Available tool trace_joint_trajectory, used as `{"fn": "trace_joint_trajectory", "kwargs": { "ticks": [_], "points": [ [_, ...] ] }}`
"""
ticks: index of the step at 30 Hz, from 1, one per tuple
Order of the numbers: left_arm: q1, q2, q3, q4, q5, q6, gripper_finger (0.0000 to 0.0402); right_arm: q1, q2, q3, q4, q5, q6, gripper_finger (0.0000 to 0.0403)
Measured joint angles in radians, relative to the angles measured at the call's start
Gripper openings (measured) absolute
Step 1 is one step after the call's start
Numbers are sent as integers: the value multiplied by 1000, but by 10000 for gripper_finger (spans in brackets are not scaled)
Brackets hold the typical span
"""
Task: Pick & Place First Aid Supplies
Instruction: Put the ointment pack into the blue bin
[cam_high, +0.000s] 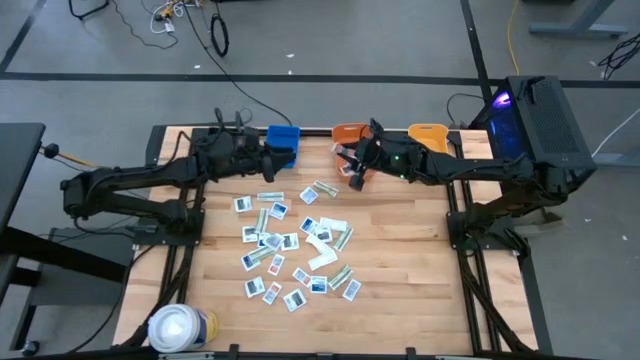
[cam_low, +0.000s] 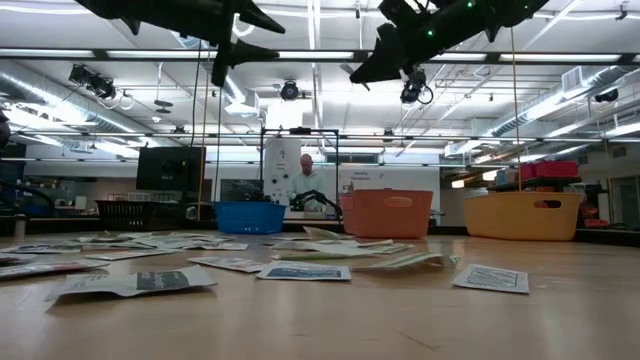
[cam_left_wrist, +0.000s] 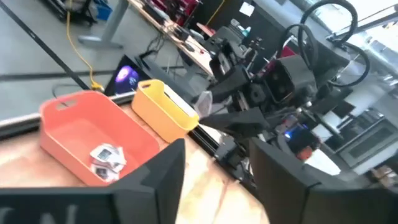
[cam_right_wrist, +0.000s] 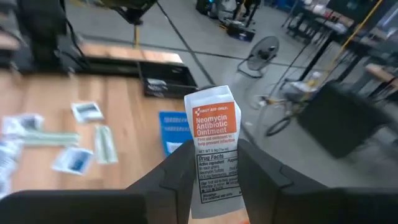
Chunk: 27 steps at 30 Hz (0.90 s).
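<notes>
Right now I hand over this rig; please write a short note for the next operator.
Left gripper: open and empty by the blue bin.
Right gripper: shut on an ointment packet, held up near the orange bin.
Done: a few packets lie in the orange bin.
Left: most packets are still spread over the table. The yellow bin looks empty; what the blue bin holds cannot be fully seen.
</notes>
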Motion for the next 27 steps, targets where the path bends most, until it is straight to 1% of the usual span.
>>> {"fn": "trace_joint_trajectory", "kwargs": {
  "ticks": [2,5,10,12,14,17,22,27],
  "points": [
    [0,23,0,22,18,-7,208,1,0,0,-1,16,-55,116],
    [0,57,0,70,31,-11,218,3,0,0,-1,15,-146,116],
    [0,120,0,113,31,-30,215,18,0,0,-1,20,-266,116],
    [0,147,0,130,30,-32,212,28,0,0,0,51,-300,116],
    [-2,178,0,160,30,-32,209,38,0,0,0,92,-323,116],
    [-3,223,0,234,30,-31,207,49,0,0,0,121,-347,116],
    [-3,292,1,360,29,-31,206,61,0,0,0,123,-358,116],
    [-3,342,1,445,34,-50,206,62,0,0,0,135,-358,116]
  ]
}}
